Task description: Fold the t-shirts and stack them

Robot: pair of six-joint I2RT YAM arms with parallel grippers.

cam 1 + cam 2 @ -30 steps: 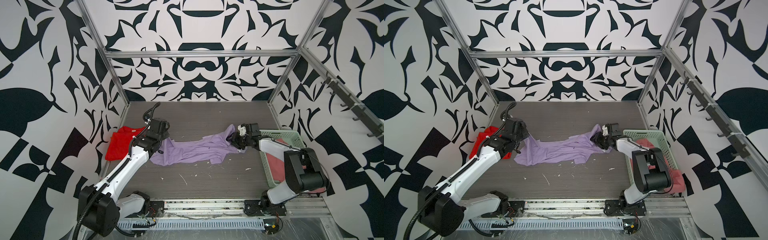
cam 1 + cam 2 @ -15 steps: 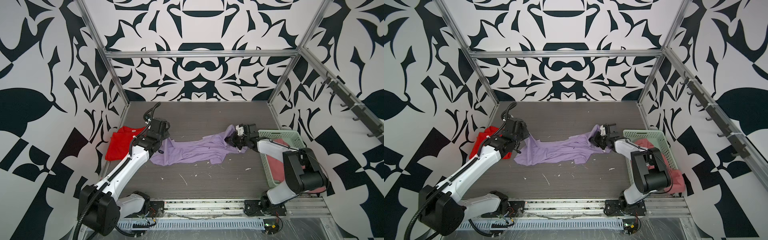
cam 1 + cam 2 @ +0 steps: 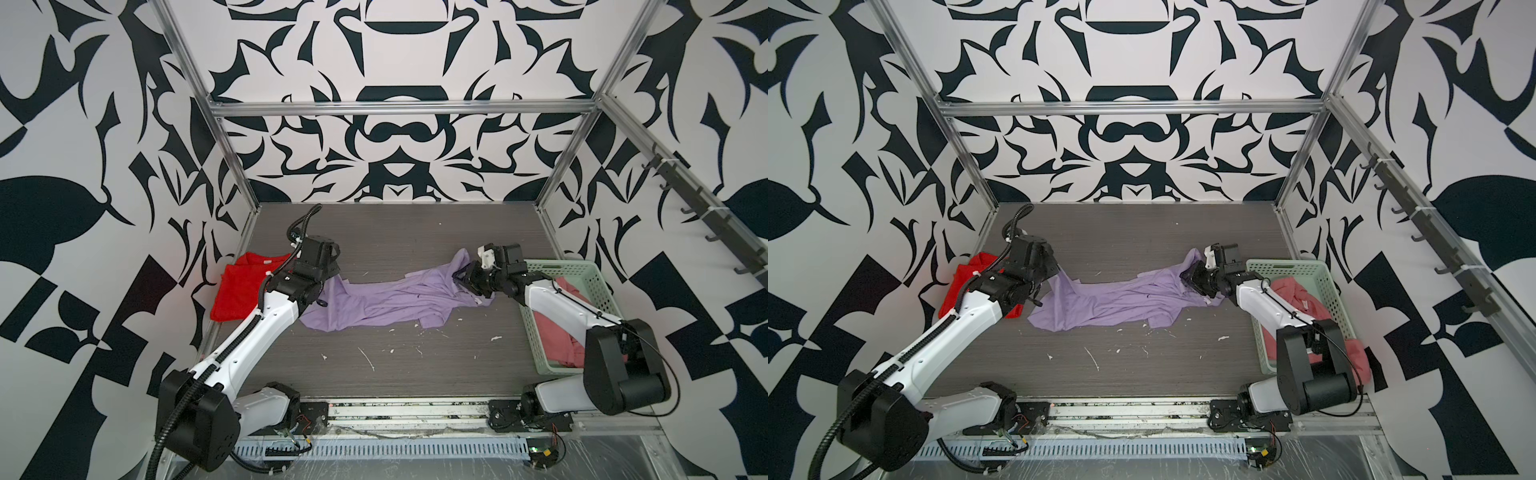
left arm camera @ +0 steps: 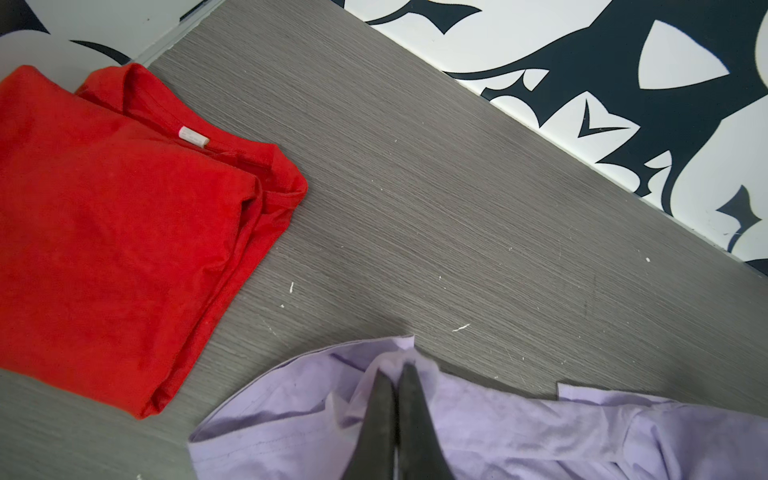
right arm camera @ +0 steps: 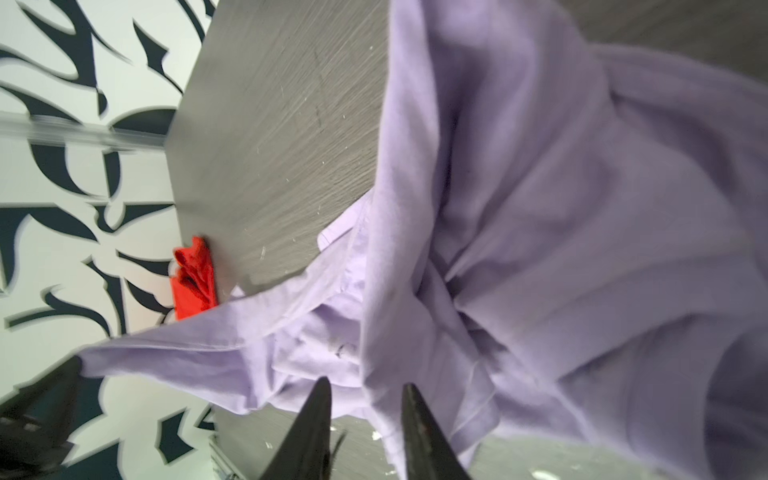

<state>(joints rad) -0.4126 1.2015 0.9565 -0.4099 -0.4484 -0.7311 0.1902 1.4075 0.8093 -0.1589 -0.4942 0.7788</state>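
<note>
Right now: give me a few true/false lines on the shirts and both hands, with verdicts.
1. The left hand is shut on an edge of the purple shirt. True.
2. The red shirt sits in the basket. False: it lies folded on the table, by the left wall.
3. The right hand is clamped fully shut. False: its jaws stand apart, with purple cloth in the gap.
4. The pink shirt is in the basket. True.
5. The purple shirt is neatly folded. False: it lies crumpled, stretched out between the two hands.
</note>
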